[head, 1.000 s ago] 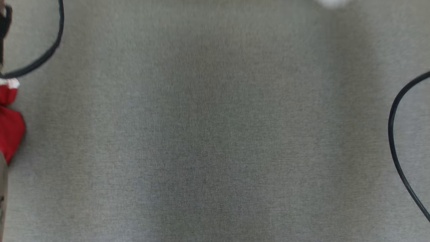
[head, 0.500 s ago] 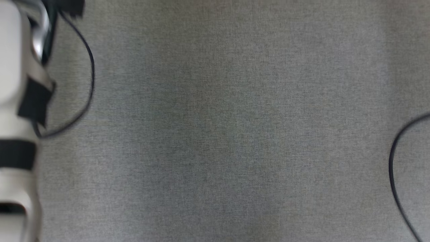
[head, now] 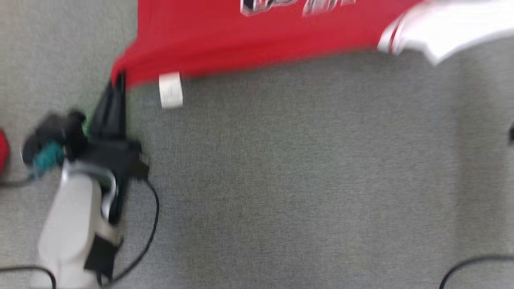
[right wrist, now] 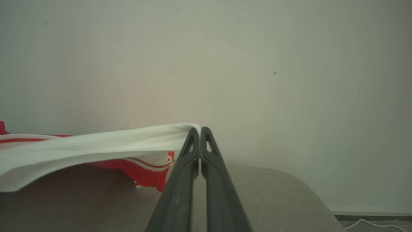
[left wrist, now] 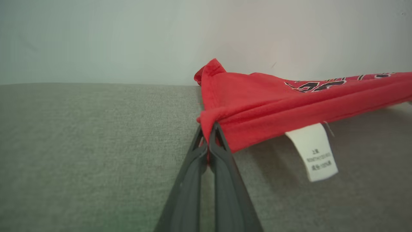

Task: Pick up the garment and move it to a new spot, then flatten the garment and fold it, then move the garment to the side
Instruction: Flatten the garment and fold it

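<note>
The left gripper (left wrist: 209, 130) has its two dark fingers pressed together on the lower left corner of the garment (head: 257, 36), with the red hem bunched between the tips. The garment is a red shirt with black and white lettering across it. It is stretched taut and raised off the grey fabric surface (head: 289, 180) along the top of the head view. A white care label (left wrist: 312, 151) hangs from the hem just right of the pinched corner. Further right the red cloth gives way to a white sleeve (head: 449, 28) trimmed with thin red stripes. The right gripper (right wrist: 199, 130) is clamped shut on the sleeve's edge, pulling it out flat.

Below the shirt, the grey surface lies broad and bare, crossed by a black cable (head: 154, 220) beside the pale left forearm (head: 68, 228) and another at the bottom right of the head view. Behind the surface stands a plain wall (left wrist: 96, 38). In the right wrist view the surface's far right edge (right wrist: 305, 180) rounds off.
</note>
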`<state>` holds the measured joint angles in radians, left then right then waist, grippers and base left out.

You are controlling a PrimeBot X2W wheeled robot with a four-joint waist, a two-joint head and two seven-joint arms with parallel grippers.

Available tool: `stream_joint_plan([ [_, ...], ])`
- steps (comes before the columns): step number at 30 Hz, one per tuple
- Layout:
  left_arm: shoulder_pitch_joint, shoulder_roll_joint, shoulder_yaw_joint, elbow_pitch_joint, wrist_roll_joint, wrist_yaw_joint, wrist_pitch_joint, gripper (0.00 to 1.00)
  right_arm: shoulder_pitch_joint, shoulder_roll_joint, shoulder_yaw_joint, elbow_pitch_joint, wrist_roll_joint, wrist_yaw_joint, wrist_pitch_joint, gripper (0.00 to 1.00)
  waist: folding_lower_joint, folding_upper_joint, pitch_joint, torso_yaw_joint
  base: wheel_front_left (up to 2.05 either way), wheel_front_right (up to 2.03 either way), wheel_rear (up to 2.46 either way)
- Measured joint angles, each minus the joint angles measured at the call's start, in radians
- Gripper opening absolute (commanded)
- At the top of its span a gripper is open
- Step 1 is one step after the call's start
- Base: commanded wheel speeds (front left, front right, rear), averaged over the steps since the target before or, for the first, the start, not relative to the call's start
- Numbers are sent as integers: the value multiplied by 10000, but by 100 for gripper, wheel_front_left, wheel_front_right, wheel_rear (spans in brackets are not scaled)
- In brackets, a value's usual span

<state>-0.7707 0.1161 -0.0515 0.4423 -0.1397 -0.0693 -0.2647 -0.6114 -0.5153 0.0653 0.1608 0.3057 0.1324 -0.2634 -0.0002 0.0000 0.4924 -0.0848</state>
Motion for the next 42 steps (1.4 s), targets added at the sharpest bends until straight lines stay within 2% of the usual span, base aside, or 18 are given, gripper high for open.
stream_joint_plan([
  [9,2372,-504,767,192,100,-261,-2,0,3091,825,-178,339,-84,12,2,0,-1,-1,-1255,-176,0,0,0],
  [18,4309,-725,836,255,274,-353,2,0,4962,1308,-512,777,-132,36,2,0,-1,-1,-2525,-420,0,0,0],
  [23,5477,-757,761,201,-75,-391,10,0,5924,1519,-568,930,-251,36,2,0,-1,-2,-3340,-499,0,0,0],
  [33,6969,-750,571,109,-522,-153,10,0,7027,1848,-387,1114,-376,36,2,0,0,-2,-4705,-516,0,0,0],
  [42,7886,-756,274,36,-861,-54,10,0,7557,1875,-525,963,-510,36,2,0,1,-1,-5114,-326,0,0,0],
])
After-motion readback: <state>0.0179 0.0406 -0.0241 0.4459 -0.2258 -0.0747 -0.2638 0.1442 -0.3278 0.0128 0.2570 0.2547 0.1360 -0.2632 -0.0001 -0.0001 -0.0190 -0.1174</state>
